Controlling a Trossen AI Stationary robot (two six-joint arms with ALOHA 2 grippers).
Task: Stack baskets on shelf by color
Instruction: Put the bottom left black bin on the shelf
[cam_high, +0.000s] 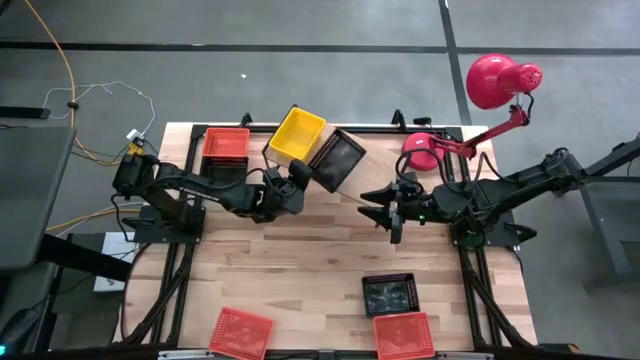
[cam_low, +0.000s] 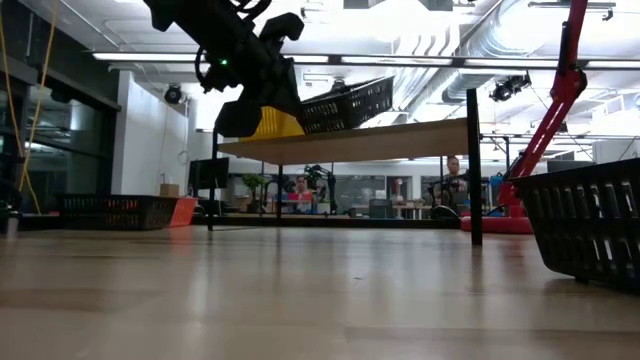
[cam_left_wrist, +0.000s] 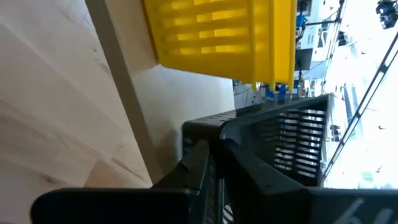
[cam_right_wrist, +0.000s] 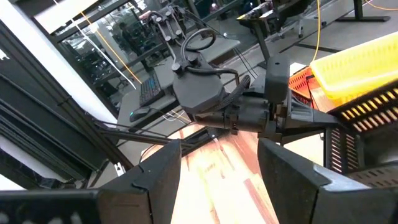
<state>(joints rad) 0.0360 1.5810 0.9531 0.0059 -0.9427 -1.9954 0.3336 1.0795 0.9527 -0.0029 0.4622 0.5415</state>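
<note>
Listing from the largest down, we record the plank table (cam_high: 300, 270), then the wooden shelf (cam_low: 400, 139) along its far edge. On the shelf stand a yellow basket (cam_high: 296, 134) and, just right of it, a tilted black basket (cam_high: 336, 159). Our left gripper (cam_high: 297, 186) pinches that black basket's near rim. Our right gripper (cam_high: 384, 212) hangs nearby, jaws wide, holding nothing.

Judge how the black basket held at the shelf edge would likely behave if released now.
The black basket sits tilted on the shelf, so it may tip or slide. Its perforated walls suggest it is light. The left claw grips just one rim, yet it looks unbent, so probably stiff.
</note>
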